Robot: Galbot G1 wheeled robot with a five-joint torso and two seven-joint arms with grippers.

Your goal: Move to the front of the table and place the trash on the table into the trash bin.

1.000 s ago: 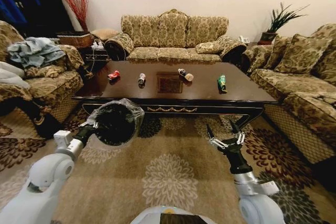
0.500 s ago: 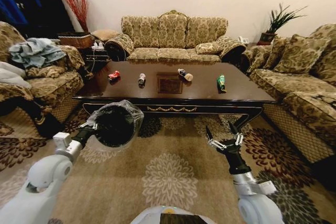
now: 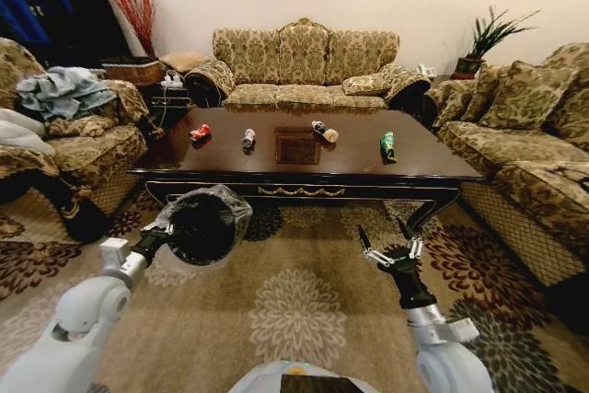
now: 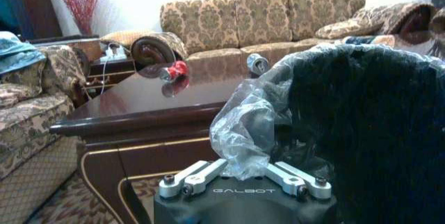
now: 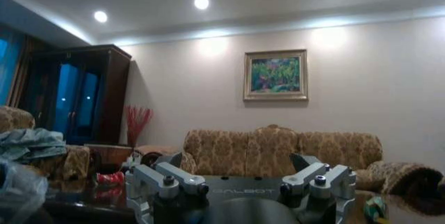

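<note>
A: Head view, item by item?

B: Table (image 3: 359,165) ahead of me, across the rug (image 3: 294,310). On it, left to right: red can (image 3: 199,132), silver can (image 3: 248,139), dark bottle (image 3: 324,131) lying down, green bottle (image 3: 388,144). All four well apart, either side of the carved inlay (image 3: 297,147).

A: Grippers?

B: Left gripper (image 3: 162,234) low on my left over the rug, clamped on the bin (image 3: 202,225), its mouth tipped toward the camera. Right gripper (image 3: 386,248) low on my right, jaws apart, holding nothing.

A: Left wrist view?

B: Bin (image 4: 361,130) close up, its bag (image 4: 250,125) bunched against the fingers (image 4: 187,178). Table edge (image 4: 139,117) beyond, red can (image 4: 174,70) and silver can (image 4: 258,63) on top.

A: Right wrist view?

B: Fingers (image 5: 174,179) spread, nothing between. Past them the red can (image 5: 109,178) on the table (image 5: 76,195), the green bottle (image 5: 374,208), then the sofa (image 5: 278,151) and a painting (image 5: 276,75).
</note>
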